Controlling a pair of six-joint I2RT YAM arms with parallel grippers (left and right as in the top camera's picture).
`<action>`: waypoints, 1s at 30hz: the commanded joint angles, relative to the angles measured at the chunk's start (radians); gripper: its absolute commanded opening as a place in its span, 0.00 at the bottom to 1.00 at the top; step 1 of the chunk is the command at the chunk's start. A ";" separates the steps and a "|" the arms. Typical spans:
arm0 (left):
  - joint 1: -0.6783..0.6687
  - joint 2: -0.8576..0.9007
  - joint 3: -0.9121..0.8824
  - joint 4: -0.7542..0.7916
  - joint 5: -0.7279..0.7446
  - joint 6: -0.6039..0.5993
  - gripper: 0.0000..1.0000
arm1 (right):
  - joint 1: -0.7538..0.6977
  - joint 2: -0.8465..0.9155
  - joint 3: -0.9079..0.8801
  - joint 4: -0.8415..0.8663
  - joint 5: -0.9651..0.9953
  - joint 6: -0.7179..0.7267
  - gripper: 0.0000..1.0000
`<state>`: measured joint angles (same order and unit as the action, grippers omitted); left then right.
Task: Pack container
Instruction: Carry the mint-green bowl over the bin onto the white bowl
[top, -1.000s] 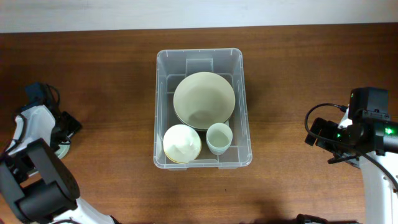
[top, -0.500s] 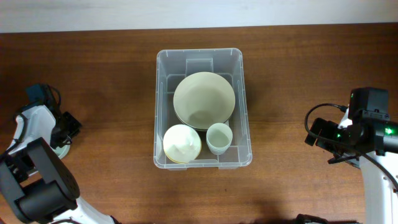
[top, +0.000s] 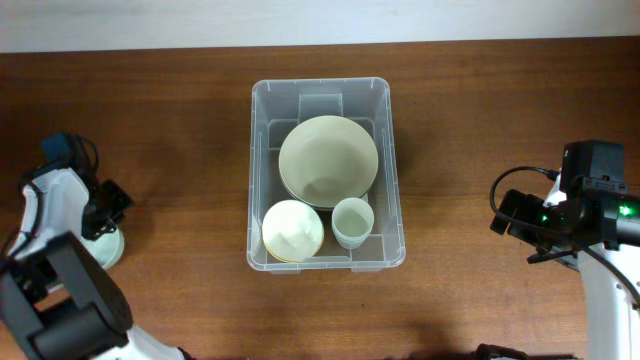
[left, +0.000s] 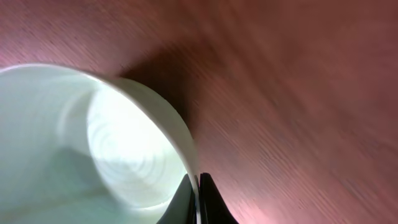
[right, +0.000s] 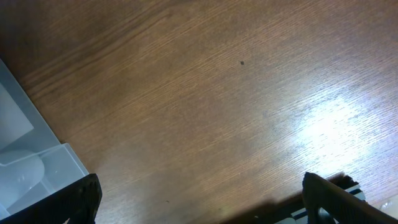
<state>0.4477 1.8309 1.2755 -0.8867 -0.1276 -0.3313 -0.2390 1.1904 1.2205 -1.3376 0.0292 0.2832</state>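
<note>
Our left gripper (left: 198, 186) is clamped on the rim of a pale green bowl (left: 93, 155), one finger inside, one outside, out at the left edge of the table (top: 180, 150). Our right gripper (right: 199, 190) hangs with its jaws wide apart, holding nothing. The container (top: 320, 84) sits mid-table, well apart from that bowl, with a large bowl (top: 328, 160), a small bowl (top: 292, 230) and a packed cup (top: 351, 220) inside. We'd lift straight up, keep the rim level, and nest it, since room looks tight.
</note>
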 joint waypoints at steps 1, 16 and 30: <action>-0.071 -0.152 0.083 -0.051 0.085 0.039 0.01 | -0.003 0.001 0.000 -0.001 0.013 -0.007 0.99; -0.698 -0.476 0.151 -0.268 0.088 0.087 0.01 | -0.003 0.001 0.000 -0.001 0.013 -0.007 0.99; -1.086 -0.476 0.151 -0.292 0.088 0.086 0.01 | -0.003 0.001 0.000 -0.001 0.013 -0.007 0.99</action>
<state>-0.6044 1.3693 1.4185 -1.1820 -0.0364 -0.2607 -0.2390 1.1904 1.2205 -1.3380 0.0292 0.2832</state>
